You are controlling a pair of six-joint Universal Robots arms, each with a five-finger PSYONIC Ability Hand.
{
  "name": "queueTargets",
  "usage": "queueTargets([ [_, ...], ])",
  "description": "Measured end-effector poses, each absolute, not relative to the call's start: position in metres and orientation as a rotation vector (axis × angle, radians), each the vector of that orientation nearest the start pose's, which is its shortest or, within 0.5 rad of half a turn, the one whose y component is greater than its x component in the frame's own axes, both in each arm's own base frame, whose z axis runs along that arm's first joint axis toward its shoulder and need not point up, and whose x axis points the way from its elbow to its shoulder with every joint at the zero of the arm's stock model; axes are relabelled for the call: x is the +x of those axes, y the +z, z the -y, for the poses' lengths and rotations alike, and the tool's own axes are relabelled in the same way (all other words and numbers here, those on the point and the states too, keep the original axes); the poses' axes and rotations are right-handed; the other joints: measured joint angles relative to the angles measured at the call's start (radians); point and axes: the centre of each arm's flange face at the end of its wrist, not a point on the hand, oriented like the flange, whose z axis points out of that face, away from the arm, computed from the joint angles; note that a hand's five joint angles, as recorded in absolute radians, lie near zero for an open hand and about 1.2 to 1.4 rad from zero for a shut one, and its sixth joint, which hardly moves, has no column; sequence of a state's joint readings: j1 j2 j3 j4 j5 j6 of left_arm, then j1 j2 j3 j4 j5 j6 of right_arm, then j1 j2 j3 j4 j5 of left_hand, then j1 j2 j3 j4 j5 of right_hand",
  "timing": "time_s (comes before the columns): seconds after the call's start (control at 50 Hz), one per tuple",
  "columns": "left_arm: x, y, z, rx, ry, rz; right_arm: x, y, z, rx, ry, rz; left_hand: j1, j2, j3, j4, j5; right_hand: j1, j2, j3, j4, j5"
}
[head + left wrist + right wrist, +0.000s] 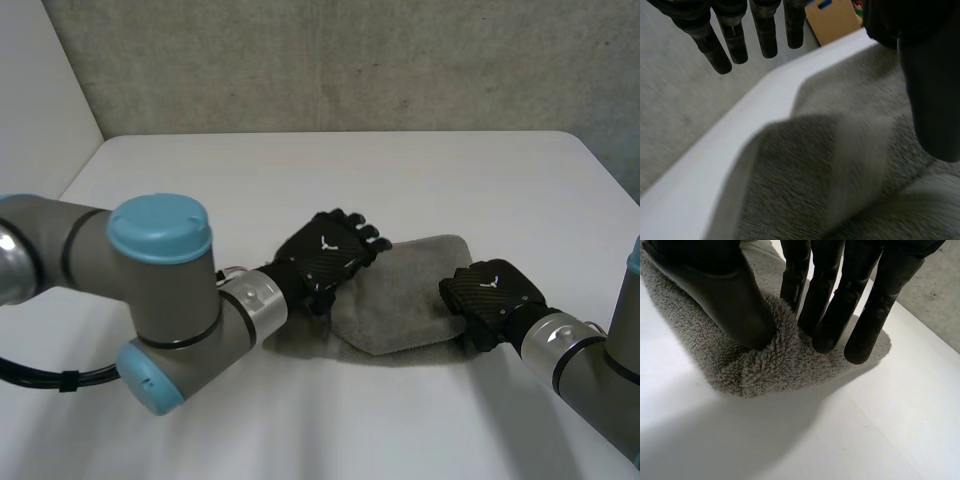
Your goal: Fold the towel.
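Note:
A grey towel (410, 300) lies partly folded on the white table, near the middle. My left hand (325, 250) rests over its left end with fingers straight, so it is open. In the left wrist view the fingers (767, 30) hang past the towel's edge, and the thumb is beside them. My right hand (490, 295) is at the towel's right edge. In the right wrist view its thumb (730, 295) and fingers (835, 305) pinch a raised fold of the towel (765, 370) between them.
The white table (300, 170) stretches bare behind and left of the towel, with a concrete wall beyond it. My left arm's elbow (160, 290) bulks at the front left. A brown cardboard piece (832, 20) stands past the table's far edge.

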State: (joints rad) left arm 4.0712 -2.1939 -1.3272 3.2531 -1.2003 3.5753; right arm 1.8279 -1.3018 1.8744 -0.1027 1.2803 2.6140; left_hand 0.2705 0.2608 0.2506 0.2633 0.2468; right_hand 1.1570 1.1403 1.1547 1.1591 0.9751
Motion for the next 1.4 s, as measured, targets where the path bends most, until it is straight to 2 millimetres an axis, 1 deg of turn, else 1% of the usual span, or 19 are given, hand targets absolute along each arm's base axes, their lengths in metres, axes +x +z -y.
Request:
queueTargets([
  [0.06,-0.374,0.155,0.225,1.826,-2.017,-2.288,0.224,0.154,0.234,-1.194,-1.606,-2.282,0.158,0.166,0.178,0.169,0.182,0.0,0.0,0.0,0.0,0.0],
  [0.12,-0.374,0.148,0.227,1.833,-1.965,-2.316,0.224,0.154,0.234,-1.193,-1.606,-2.283,0.26,0.267,0.28,0.271,0.282,0.0,0.003,0.0,0.0,0.0],
  [0.2,-0.372,0.144,0.229,1.825,-1.924,-2.332,0.224,0.154,0.234,-1.192,-1.61,-2.283,0.492,0.498,0.505,0.498,0.505,0.0,0.003,0.002,0.0,0.0],
  [0.32,-0.363,0.151,0.228,1.779,-1.891,-2.344,0.223,0.156,0.236,-1.191,-1.623,-2.281,0.899,0.899,0.911,0.903,0.909,0.001,0.003,0.003,0.0,0.0],
  [0.42,-0.347,0.162,0.226,1.703,-1.864,-2.353,0.222,0.158,0.238,-1.193,-1.636,-2.281,0.985,1.0,1.013,0.994,1.006,0.003,0.003,0.003,0.0,0.0],
  [0.6,-0.314,0.172,0.211,1.585,-1.793,-2.389,0.22,0.161,0.24,-1.186,-1.658,-2.288,0.94,0.94,0.951,0.936,0.957,0.004,0.008,0.004,0.0,0.0],
  [0.64,-0.309,0.17,0.206,1.579,-1.767,-2.406,0.22,0.161,0.24,-1.188,-1.657,-2.287,0.858,0.861,0.87,0.859,0.88,0.004,0.008,0.004,0.0,0.0],
  [0.78,-0.3,0.163,0.194,1.586,-1.709,-2.444,0.223,0.16,0.236,-1.202,-1.648,-2.28,0.724,0.734,0.745,0.731,0.753,0.004,0.008,0.004,0.0,0.0],
  [0.82,-0.299,0.163,0.194,1.582,-1.709,-2.447,0.223,0.16,0.236,-1.208,-1.648,-2.28,0.612,0.623,0.634,0.618,0.636,0.004,0.009,0.004,0.0,0.0],
  [0.88,-0.299,0.166,0.195,1.568,-1.726,-2.443,0.223,0.16,0.236,-1.222,-1.653,-2.28,0.539,0.546,0.565,0.553,0.559,0.004,0.008,0.004,0.0,0.0],
  [0.94,-0.296,0.175,0.202,1.523,-1.776,-2.425,0.222,0.162,0.236,-1.256,-1.67,-2.279,0.279,0.291,0.296,0.281,0.299,0.005,0.009,0.004,0.003,0.001],
  [0.98,-0.292,0.185,0.209,1.469,-1.837,-2.399,0.221,0.164,0.237,-1.302,-1.697,-2.282,0.177,0.19,0.186,0.181,0.184,0.005,0.014,0.004,0.004,0.003],
  [1.04,-0.285,0.202,0.219,1.379,-1.944,-2.351,0.219,0.168,0.24,-1.373,-1.745,-2.289,0.079,0.092,0.08,0.081,0.071,0.005,0.018,0.004,0.004,0.004],
  [1.12,-0.275,0.219,0.23,1.266,-2.045,-2.313,0.22,0.175,0.242,-1.46,-1.808,-2.278,0.059,0.055,0.06,0.062,0.044,0.021,0.037,0.021,0.018,0.021],
  [1.18,-0.264,0.228,0.24,1.17,-2.098,-2.306,0.228,0.181,0.241,-1.537,-1.86,-2.222,0.059,0.055,0.06,0.062,0.044,0.043,0.062,0.045,0.041,0.045],
  [1.24,-0.255,0.232,0.248,1.091,-2.126,-2.313,0.244,0.19,0.235,-1.624,-1.916,-2.123,0.059,0.055,0.06,0.062,0.044,0.057,0.074,0.058,0.056,0.06],
  [1.32,-0.245,0.233,0.256,1.016,-2.132,-2.335,0.276,0.201,0.221,-1.737,-1.99,-1.955,0.059,0.055,0.06,0.062,0.044,0.061,0.076,0.063,0.062,0.067],
  [1.34,-0.244,0.233,0.256,1.011,-2.13,-2.337,0.279,0.202,0.22,-1.747,-1.996,-1.938,0.058,0.055,0.06,0.062,0.044,0.062,0.076,0.063,0.062,0.067],
  [1.4,-0.24,0.231,0.259,0.988,-2.119,-2.352,0.304,0.204,0.207,-1.816,-2.022,-1.819,0.059,0.055,0.06,0.062,0.044,0.063,0.076,0.065,0.063,0.068],
])
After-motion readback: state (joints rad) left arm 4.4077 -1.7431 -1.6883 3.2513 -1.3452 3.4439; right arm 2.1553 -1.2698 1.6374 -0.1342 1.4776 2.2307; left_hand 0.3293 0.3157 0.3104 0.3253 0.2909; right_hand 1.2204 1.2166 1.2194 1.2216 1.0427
